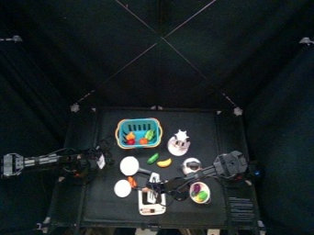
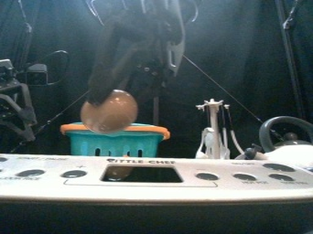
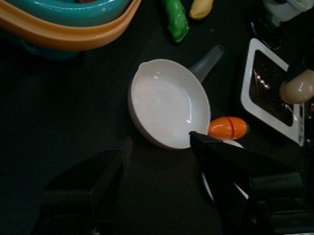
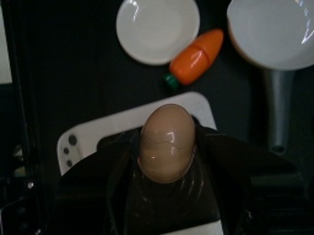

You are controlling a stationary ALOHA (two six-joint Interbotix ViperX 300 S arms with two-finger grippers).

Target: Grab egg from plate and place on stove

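Observation:
My right gripper (image 4: pixel 170 170) is shut on the orange-brown egg (image 4: pixel 170 138) and holds it just above the white stove (image 4: pixel 117 128). In the front view the egg (image 2: pixel 110 110) hangs in the black jaws over the stove (image 2: pixel 156 172) at the front edge. The white plate (image 4: pixel 157 27) lies bare to the left of the stove. In the top view the right gripper (image 1: pixel 150 190) reaches across the middle, over the stove (image 1: pixel 153 206). My left gripper (image 3: pixel 160 184) is open and empty near a white pan (image 3: pixel 170 101). The left wrist view also shows the egg (image 3: pixel 298 87).
An orange carrot piece (image 4: pixel 196 57) lies between the plate and the pan (image 4: pixel 276 32). A teal basket (image 1: pixel 139 135) with food stands at the back. Yellow and green pieces (image 1: pixel 157 159), a white rack (image 2: pixel 214 132), a kettle and a bowl (image 1: pixel 196 191) lie to the right.

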